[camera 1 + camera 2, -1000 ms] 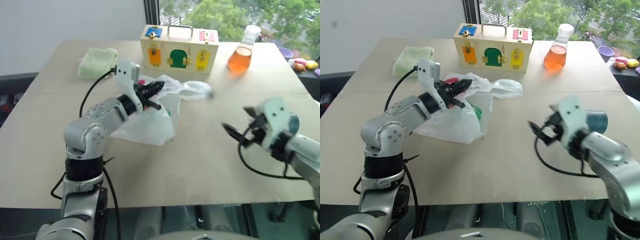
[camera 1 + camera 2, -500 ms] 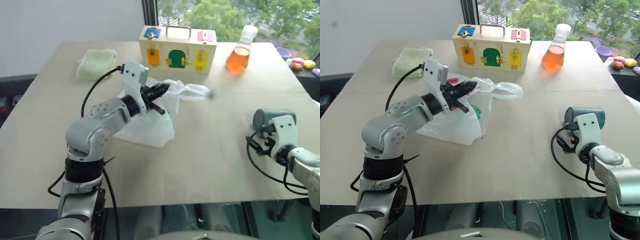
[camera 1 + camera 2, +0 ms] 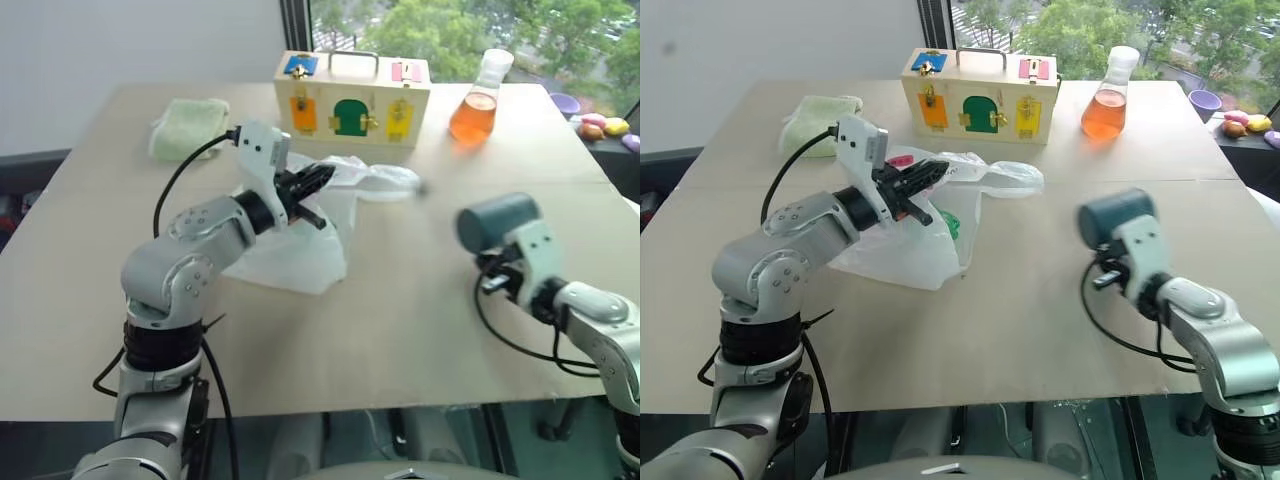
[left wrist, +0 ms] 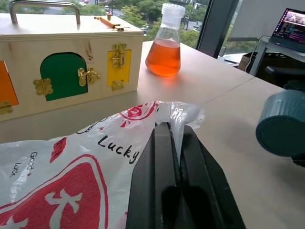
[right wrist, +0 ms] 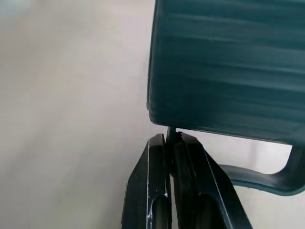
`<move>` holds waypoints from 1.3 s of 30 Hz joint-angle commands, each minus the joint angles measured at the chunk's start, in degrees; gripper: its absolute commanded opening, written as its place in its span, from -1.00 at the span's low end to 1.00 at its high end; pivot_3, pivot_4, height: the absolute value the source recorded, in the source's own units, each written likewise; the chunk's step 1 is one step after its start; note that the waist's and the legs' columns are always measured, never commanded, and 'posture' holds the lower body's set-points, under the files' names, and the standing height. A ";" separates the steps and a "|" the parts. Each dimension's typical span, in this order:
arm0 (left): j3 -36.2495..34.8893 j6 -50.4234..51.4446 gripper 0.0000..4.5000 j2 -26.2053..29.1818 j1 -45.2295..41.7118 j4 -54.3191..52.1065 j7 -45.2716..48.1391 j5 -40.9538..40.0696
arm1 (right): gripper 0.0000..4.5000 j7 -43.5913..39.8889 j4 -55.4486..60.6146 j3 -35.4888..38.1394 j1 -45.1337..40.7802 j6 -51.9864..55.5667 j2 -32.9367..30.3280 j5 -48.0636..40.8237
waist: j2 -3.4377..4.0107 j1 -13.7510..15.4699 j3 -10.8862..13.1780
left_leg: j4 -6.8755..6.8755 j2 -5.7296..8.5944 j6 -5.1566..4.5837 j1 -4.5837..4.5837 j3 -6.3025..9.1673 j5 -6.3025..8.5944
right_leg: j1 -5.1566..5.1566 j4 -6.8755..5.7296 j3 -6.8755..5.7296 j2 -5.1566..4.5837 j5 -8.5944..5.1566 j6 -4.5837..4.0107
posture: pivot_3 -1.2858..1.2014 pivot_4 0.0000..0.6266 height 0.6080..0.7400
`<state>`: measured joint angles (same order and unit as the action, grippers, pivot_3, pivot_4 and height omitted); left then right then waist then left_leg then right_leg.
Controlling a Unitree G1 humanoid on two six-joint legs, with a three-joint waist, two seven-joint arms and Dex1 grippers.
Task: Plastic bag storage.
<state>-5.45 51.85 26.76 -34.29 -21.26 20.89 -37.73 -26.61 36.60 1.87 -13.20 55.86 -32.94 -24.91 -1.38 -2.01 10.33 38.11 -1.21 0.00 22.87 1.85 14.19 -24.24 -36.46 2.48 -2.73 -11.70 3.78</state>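
The plastic bag [image 3: 300, 250], translucent white with red print, lies on the table in front of the wooden box. My left gripper [image 4: 172, 131] is shut on the bag's upper edge and holds that edge up off the table. Something green [image 3: 952, 222] shows through the bag's wall. To the right of the bag, my right gripper [image 5: 170, 136] is shut on the handle of a teal ribbed mug [image 3: 495, 222], held just above the table. The mug [image 4: 283, 121] also shows in the left wrist view.
A wooden latch box [image 3: 352, 98] stands at the back of the table [image 3: 400, 340]. Right of it is a flask of orange liquid [image 3: 476, 108]. A folded pale green cloth [image 3: 188, 126] lies at the back left. Small coloured items [image 3: 600, 125] sit beyond the table's right edge.
My right gripper went from open to shut on the teal mug's handle and carried the mug left toward the bag. The left gripper has kept its hold on the bag.
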 commanded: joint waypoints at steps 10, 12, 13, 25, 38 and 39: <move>-5.34 4.58 -1.00 2.09 -1.67 -10.07 -1.57 -8.14 | -0.96 -12.43 -25.76 -31.37 -22.64 -20.56 11.51 13.54 | -0.07 -0.15 0.04 | 0.00 0.02 0.01 0.08 0.04 0.00 | -0.01 0.09 -0.06 -0.04 0.14 -0.23 | 0.03 -0.52 1.00; -5.99 5.91 -1.00 2.24 -0.22 -11.94 -2.91 -9.26 | -0.96 -13.23 -32.22 -33.07 -27.69 -24.47 16.12 15.79 | -0.07 -0.41 0.04 | -0.01 0.02 0.01 0.08 0.06 0.00 | -0.01 0.09 -0.06 -0.03 0.14 -0.24 | 0.03 -0.52 1.00; -6.21 6.36 -1.00 2.28 0.43 -12.61 -3.47 -9.61 | -0.96 -13.25 -36.19 -33.93 -30.15 -27.43 18.54 17.42 | -0.06 -0.62 0.05 | -0.01 0.01 0.01 0.05 0.04 0.00 | -0.01 0.07 -0.04 -0.03 0.15 -0.24 | 0.03 -0.52 1.00; -7.03 6.24 -1.00 1.29 2.47 -13.80 -6.97 -10.79 | 0.00 -8.35 -67.16 -28.89 -44.08 -49.15 34.40 26.37 | -0.06 0.13 0.06 | -0.04 0.03 0.04 0.01 0.13 -0.01 | -0.01 -0.06 -0.14 -0.05 0.15 -0.28 | 0.03 -0.52 1.00; -6.82 2.82 -1.00 -0.12 2.30 -9.81 -6.41 -9.52 | 0.96 -14.58 -26.29 -18.26 -24.55 -30.28 17.53 18.99 | -0.05 -0.21 0.06 | -0.08 0.05 0.04 0.00 0.12 0.00 | -0.03 -0.10 -0.13 -0.06 0.15 -0.28 | 0.03 -0.52 1.00; -6.98 2.73 -1.00 -0.10 2.37 -9.52 -6.23 -9.71 | 0.96 -13.98 -23.38 -17.08 -23.45 -28.13 16.22 18.92 | -0.05 -0.22 0.06 | -0.08 0.04 0.04 0.00 0.14 0.00 | -0.03 -0.10 -0.13 -0.05 0.14 -0.28 | 0.03 -0.52 1.00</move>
<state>-12.08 56.22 26.51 -31.12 -30.11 13.99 -47.28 -40.97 6.62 -17.84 -37.36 24.59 -15.61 -4.89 -1.43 -2.23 10.39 38.03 -1.17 0.03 22.86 1.98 14.19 -24.27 -36.57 2.35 -2.78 -11.56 3.50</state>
